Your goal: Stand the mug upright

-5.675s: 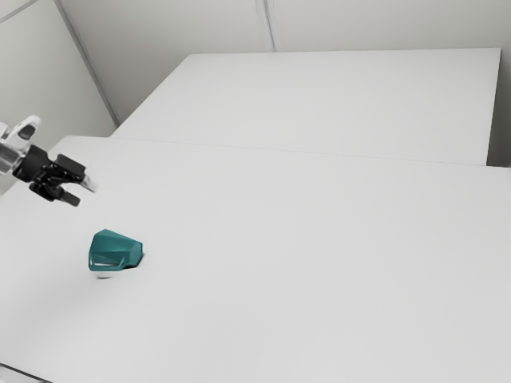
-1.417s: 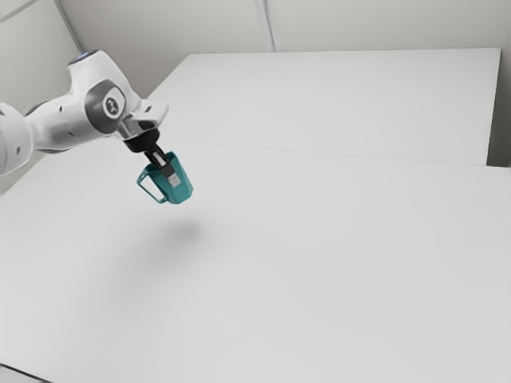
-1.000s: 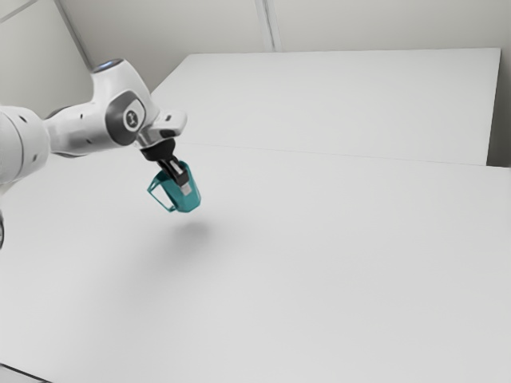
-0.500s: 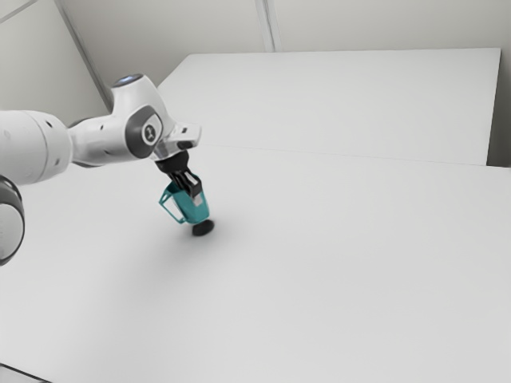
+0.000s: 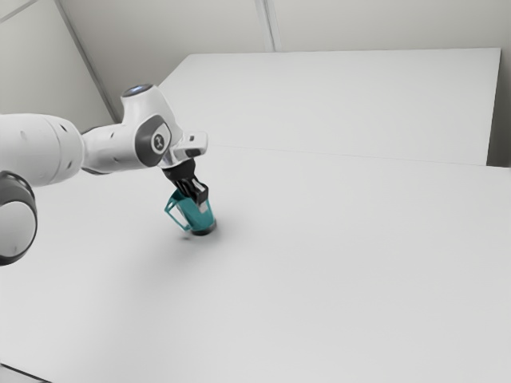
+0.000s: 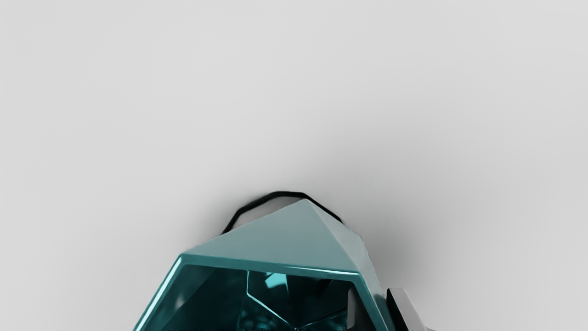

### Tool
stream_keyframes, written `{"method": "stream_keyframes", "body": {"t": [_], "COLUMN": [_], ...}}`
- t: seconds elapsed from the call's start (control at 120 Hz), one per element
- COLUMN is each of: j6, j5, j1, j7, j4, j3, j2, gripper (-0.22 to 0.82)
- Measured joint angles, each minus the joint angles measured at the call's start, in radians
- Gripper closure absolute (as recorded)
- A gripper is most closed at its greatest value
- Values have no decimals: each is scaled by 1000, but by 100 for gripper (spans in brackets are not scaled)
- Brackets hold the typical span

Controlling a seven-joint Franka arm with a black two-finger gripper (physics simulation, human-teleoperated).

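Observation:
My gripper point(image 5: 200, 204) is shut on the wall of the teal mug point(image 5: 196, 218), near its rim. In the wrist view the gripper point(image 6: 379, 307) has one finger inside the mug point(image 6: 275, 241) and the other against its outer side. The mug leans a little, mouth up toward the exterior view's upper left, with its handle on the exterior view's left. Its bottom is at or just above the table; contact cannot be told. A dark patch lies under the bottom, and a thin black curve point(image 6: 281, 193) rims it beyond the mug.
The white table point(image 5: 335, 263) spreads around the mug, with a second white surface point(image 5: 343, 104) behind it. The arm reaches in from the exterior view's left, above the table.
My hand has carried the mug down and toward the exterior view's right, from a little above the table to about table level. The mug has tipped slightly closer to vertical.

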Motion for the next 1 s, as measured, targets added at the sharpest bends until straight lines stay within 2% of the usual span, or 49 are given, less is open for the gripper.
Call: {"method": "stream_keyframes", "body": {"t": [0.167,0.467,0.833,1.0], "j6": [5,9,-5,-36], "j5": [-7,-10,34,79], "j1": [0,-2,-28,-28], "j7": [-6,-12,-15,-18], "j4": [0,2,13,43], "j3": [0,0,3,3], "j2": [3,-27,-161,-222], "gripper": [72,54,43,27]}}
